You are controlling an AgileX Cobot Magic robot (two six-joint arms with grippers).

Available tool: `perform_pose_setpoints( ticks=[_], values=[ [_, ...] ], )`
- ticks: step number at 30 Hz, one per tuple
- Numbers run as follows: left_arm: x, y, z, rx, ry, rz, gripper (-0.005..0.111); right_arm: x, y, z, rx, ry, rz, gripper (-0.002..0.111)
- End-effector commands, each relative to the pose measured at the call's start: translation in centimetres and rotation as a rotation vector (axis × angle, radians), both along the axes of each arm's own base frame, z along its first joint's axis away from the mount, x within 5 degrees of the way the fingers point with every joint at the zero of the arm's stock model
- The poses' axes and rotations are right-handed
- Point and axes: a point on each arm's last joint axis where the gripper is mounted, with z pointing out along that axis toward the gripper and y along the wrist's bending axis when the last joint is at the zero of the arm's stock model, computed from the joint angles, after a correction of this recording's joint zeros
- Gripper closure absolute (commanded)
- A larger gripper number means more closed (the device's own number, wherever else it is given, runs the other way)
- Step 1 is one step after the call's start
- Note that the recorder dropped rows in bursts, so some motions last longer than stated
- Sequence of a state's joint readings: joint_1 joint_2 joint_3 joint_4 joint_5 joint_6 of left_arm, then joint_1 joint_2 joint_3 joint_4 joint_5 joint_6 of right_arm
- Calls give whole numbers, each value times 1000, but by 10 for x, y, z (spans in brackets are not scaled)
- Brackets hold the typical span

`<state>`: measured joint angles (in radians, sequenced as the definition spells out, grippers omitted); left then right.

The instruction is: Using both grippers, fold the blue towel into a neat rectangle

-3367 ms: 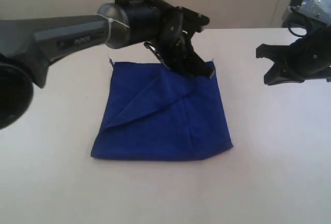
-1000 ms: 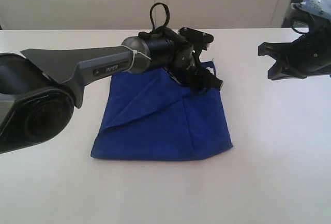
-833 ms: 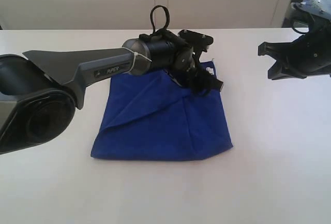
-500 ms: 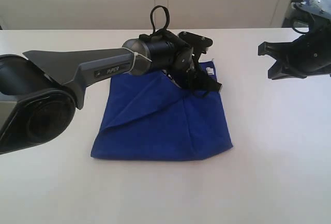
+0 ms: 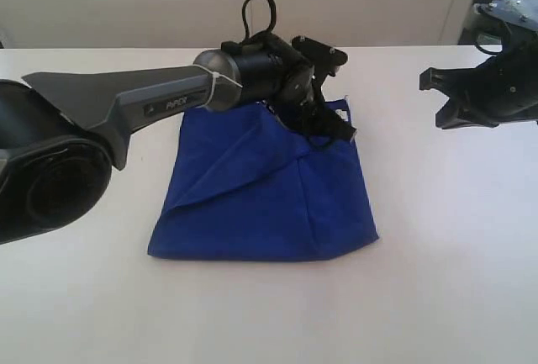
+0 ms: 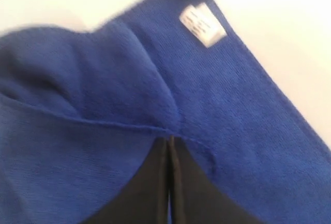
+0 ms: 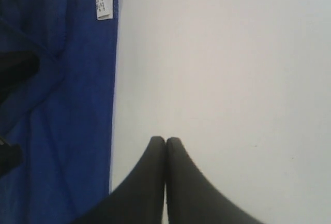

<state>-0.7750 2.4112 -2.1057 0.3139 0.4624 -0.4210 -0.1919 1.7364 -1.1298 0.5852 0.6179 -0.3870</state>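
Pose: left arm (image 5: 143, 103) across towel (image 5: 252, 213), jaws shut above fold | right arm (image 5: 496, 87) aside

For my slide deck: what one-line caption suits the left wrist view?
Left hand shut and empty above a raised fold of the blue towel, white tag just beyond.

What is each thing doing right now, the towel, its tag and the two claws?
Blue towel, lying partly folded on the table, bunched up near one corner.
White tag, face up near the towel's edge.
Left gripper, shut, holding nothing, above a fold of the towel.
Right gripper, shut, holding nothing, over bare table beside the towel.
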Motion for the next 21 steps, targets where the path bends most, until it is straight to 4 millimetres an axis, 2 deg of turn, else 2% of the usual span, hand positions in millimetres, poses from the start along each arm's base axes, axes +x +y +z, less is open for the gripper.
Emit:
perform_pose_setpoints(
  ticks=[1, 10, 17, 19, 21],
  values=[
    [-2, 4, 20, 55, -55, -16, 107, 0, -3, -1, -15, -6, 0, 108],
    [-7, -11, -1, -147, 98, 29, 107, 0, -3, -1, -15, -6, 0, 108],
    [-6, -14, -19, -144, 118, 33, 107, 0, -4, -1, -17, -10, -3, 108],
    [-6, -14, -21, -143, 115, 32, 101, 0, -4, -1, -18, -11, -3, 108],
    [-5, -14, -20, -151, 108, 30, 86, 0, -4, -1, -19, -14, -5, 108]
  ],
)
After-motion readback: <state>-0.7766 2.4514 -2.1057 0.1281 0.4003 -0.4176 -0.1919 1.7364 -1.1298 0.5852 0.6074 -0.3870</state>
